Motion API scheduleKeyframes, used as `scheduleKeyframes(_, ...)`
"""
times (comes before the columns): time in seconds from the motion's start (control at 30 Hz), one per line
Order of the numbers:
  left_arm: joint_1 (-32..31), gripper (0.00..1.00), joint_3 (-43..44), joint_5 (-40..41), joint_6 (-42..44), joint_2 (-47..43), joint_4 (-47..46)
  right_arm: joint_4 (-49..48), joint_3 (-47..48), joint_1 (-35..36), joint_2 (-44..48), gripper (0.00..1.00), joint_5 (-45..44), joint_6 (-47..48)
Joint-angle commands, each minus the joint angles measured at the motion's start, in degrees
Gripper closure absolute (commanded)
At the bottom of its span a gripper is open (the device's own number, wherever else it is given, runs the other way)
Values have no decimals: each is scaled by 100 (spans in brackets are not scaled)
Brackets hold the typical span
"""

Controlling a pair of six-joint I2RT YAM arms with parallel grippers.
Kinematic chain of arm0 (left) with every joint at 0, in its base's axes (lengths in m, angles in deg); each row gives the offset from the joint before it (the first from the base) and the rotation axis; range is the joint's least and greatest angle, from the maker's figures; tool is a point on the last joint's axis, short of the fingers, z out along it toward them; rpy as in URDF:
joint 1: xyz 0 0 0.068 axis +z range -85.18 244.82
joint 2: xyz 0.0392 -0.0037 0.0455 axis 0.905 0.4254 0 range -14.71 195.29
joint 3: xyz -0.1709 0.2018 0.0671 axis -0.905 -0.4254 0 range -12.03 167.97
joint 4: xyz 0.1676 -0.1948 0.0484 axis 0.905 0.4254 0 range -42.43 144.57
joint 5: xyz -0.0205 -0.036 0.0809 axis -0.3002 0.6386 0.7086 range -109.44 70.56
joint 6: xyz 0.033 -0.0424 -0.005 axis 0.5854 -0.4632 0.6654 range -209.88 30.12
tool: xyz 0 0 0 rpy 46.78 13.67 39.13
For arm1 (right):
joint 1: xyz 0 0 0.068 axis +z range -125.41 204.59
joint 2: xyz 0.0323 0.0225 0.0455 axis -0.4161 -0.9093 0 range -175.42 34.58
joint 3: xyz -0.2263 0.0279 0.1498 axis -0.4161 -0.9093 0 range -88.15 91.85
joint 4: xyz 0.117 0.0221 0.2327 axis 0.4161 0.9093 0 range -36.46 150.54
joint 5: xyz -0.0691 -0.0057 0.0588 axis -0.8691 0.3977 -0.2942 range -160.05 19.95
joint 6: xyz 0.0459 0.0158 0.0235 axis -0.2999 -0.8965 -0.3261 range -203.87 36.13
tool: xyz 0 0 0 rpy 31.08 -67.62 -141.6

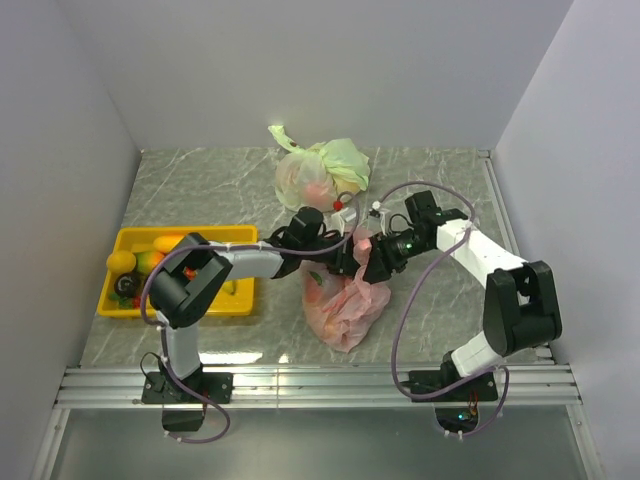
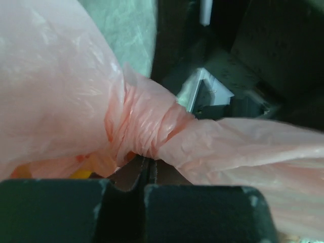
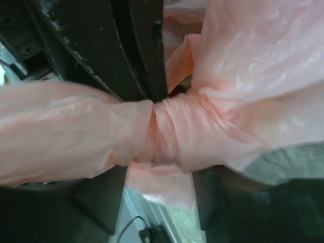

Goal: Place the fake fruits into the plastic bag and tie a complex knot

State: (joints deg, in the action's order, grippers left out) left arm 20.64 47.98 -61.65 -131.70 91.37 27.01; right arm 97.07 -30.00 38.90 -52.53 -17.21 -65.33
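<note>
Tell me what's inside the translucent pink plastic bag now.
Through the thin translucent pink plastic bag, only small patches of yellow, green and reddish orange show. What they are, and what else lies inside, the crinkled film hides.

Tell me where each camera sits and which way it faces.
Top external: high behind the bases, looking down on the table, both arms and the pink bag.
Left wrist: on the left arm, facing the knot; left gripper shut at the bottom.
Right wrist: on the right arm, facing that knot from the opposite side; right gripper below, left gripper above.
Shared: both wrist views show the knot.
</note>
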Motion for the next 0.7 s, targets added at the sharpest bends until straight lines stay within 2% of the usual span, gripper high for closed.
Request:
scheduleKeyframes(0.0, 24, 100, -112, -1092, -1045, 140, -2274, -652, 91, 116, -87, 30, 314, -316)
scheduleKeyframes(0.07, 41, 100, -217, -1367, -1485, 167, -2776, -854, 117, 116, -95, 26, 472, -430)
scheduleKeyframes(0.13, 68, 100, -358, -1675, -1941, 159, -3680, -899, 196, 143, -192, 24, 552, -440)
scheduleKeyframes(0.2, 112, 100, -490, -1798, -2023, 54, -3946, -907, 328, 151, -271, 23, 578, -404)
scheduleKeyframes(0.3, 147, 100, -569, -1922, -1944, -122, -3965, -811, 539, 143, -464, 21, 744, -220)
scheduleKeyframes(0.5, 112, 100, -534, -2028, -1847, -229, -4097, -1179, 776, 441, -614, 20, 947, -509)
scheduleKeyframes(0.67, 129, 100, -131, -1922, -1548, 0, -3413, -1339, 934, 679, -693, 17, 1158, -573)
